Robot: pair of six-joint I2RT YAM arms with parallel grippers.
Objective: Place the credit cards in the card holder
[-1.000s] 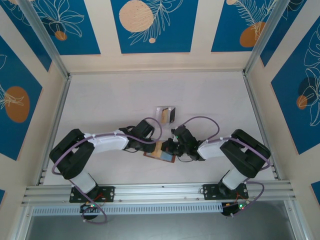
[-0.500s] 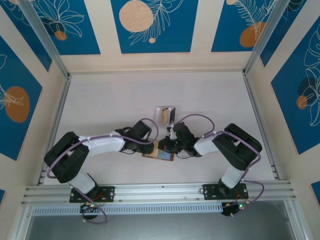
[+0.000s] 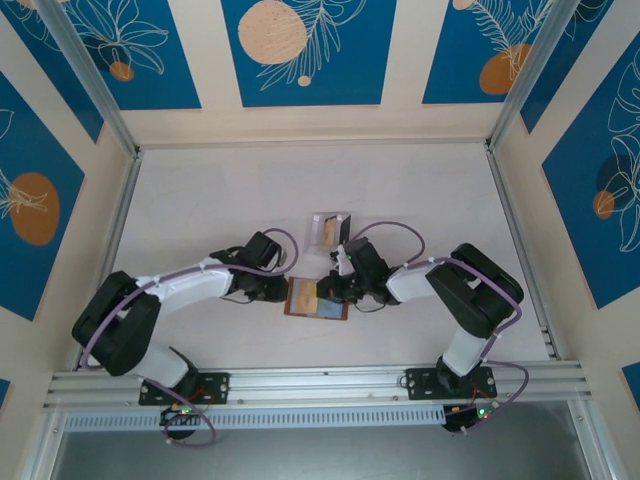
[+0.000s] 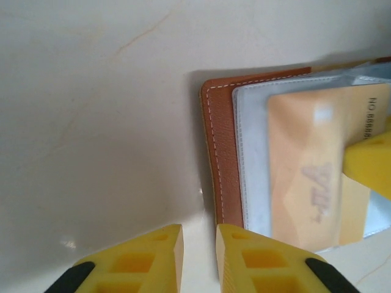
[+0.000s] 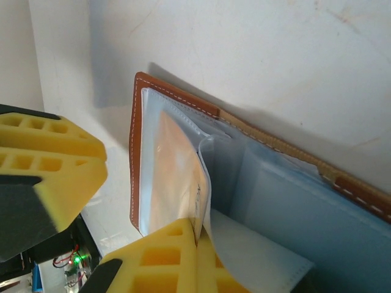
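The card holder (image 3: 312, 300) lies open on the table, brown leather (image 4: 220, 159) outside and grey-blue pockets inside. A tan credit card (image 4: 305, 165) sits under a clear pocket leaf on its left half (image 5: 174, 177). My left gripper (image 4: 198, 256) hovers just off the holder's left edge (image 3: 281, 291), jaws a narrow gap apart with nothing between them. My right gripper (image 5: 206, 259) is shut on the edge of the clear pocket leaf (image 5: 211, 183), over the holder's right half (image 3: 333, 289). Its yellow finger (image 4: 369, 165) rests against the tan card.
A small clear box (image 3: 332, 229) stands just behind the holder with a tan card (image 3: 325, 230) and a dark card (image 3: 344, 231) upright in it. Bare white tabletop (image 3: 300, 190) stretches behind. Aluminium rails (image 3: 115, 240) line the sides.
My left gripper has drawn back leftward off the card holder and its jaws have narrowed. The tan card stays in the pocket. My right gripper has shifted slightly back and left, still shut.
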